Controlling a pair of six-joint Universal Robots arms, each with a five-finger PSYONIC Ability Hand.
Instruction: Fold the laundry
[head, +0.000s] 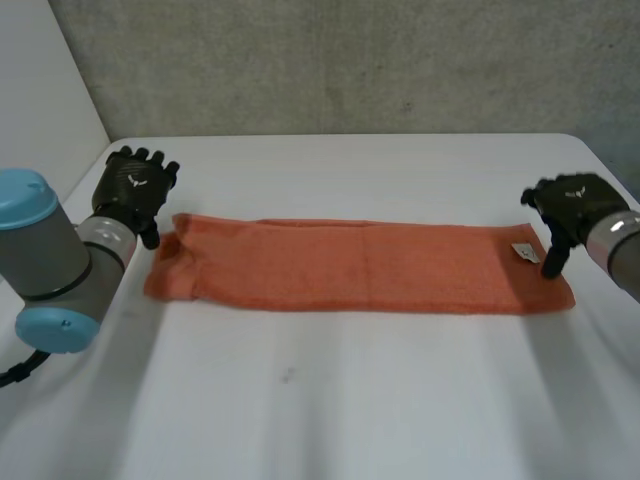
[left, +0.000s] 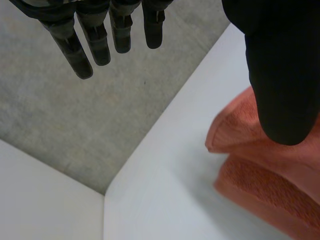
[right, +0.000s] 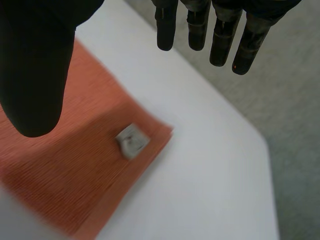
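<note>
A: Starting with the head view. Seeing what?

B: Seeing a long orange terry-cloth towel (head: 370, 265) laid flat as a narrow band across the white table top (head: 330, 400), running from side to side. Finding the black left hand (head: 135, 190) just beside its rumpled left end. Finding the black right hand (head: 572, 205) at its right end, thumb reaching down beside a small white fabric tag (head: 524, 252), touching or nearly so. Probably posted one per end so as to bring the short ends together.

A: And through the left wrist view?

B: Showing straight fingers (left: 95, 45) held well apart from the thumb (left: 282, 80), clamped on nothing. Hanging that thumb over the towel's doubled-over end; cannot tell about contact. Looks like a wide mouth readied to pinch that end.

A: Right wrist view?

B: Much the same: fingers (right: 220, 35) straight and slightly apart, out past the towel's corner, thumb (right: 35, 70) over the cloth near the tag. Holding nothing. Straddling the corner, likely so as to close on the edge from both sides.

A: Stage of the job?

B: Judging it part done: folded into a strip, cross fold not yet made.
</note>
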